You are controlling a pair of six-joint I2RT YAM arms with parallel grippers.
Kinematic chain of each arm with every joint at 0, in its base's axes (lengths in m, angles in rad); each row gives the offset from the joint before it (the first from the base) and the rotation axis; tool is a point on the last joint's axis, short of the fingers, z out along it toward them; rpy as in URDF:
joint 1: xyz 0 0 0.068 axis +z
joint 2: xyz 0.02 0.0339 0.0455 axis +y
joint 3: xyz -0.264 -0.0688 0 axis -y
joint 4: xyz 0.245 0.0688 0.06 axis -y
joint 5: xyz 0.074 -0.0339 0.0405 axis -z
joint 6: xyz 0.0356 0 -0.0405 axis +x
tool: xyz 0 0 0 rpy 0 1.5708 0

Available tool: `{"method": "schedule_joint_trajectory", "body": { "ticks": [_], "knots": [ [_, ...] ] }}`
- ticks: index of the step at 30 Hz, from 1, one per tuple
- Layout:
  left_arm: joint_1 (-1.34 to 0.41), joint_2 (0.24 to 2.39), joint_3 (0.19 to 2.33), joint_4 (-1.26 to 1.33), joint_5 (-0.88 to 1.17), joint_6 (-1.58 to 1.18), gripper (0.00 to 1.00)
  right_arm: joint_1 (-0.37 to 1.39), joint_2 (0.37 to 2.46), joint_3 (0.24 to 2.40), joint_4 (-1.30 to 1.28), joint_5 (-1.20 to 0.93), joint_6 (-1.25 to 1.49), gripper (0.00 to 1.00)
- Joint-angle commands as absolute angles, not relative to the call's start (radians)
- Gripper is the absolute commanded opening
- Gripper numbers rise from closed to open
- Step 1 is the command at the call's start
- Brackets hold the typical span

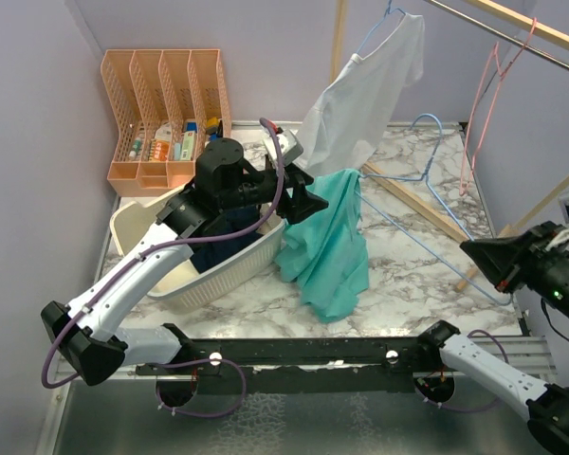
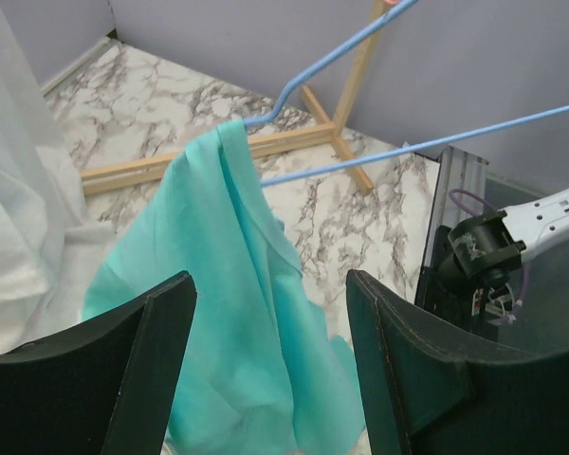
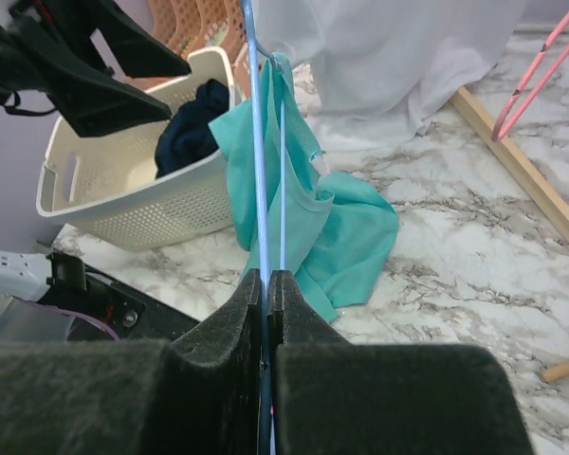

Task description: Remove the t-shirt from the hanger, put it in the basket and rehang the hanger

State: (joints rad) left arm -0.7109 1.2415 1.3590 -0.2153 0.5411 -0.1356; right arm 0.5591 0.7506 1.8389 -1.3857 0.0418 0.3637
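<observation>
T-shirt (image 1: 332,242) (teal) on blue hanger (image 2: 408,146)

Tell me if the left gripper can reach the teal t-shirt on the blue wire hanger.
Probably yes: the open left gripper faces the teal t-shirt, nothing between; the right gripper clamps the blue wire hanger.

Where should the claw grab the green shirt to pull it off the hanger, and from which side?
I'd grab the bunched fold of the teal shirt just below the end of the blue hanger, coming from the basket side, where the open left claw faces it. The shirt hangs over that one end only, and the right claw holds the hanger.
</observation>
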Motion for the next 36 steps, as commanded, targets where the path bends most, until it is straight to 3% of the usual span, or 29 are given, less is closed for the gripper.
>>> {"method": "schedule_joint_trajectory", "body": {
  "ticks": [1,12,26,36],
  "knots": [
    [-0.714,1.205,1.322,-0.206,0.507,-0.123,0.67,0.557,0.731,1.813,-1.322,0.082,0.388,0.01],
    [-0.714,1.198,1.280,-0.205,0.509,-0.125,0.67,0.557,0.806,1.737,-1.367,0.031,0.380,0.01],
    [-0.713,1.154,1.160,-0.161,0.507,-0.154,0.67,0.557,0.838,1.658,-0.973,0.540,0.396,0.01],
    [-0.714,1.128,1.097,-0.134,0.511,-0.161,0.67,0.557,0.873,1.572,-0.624,0.768,0.331,0.01]
  ]
}}
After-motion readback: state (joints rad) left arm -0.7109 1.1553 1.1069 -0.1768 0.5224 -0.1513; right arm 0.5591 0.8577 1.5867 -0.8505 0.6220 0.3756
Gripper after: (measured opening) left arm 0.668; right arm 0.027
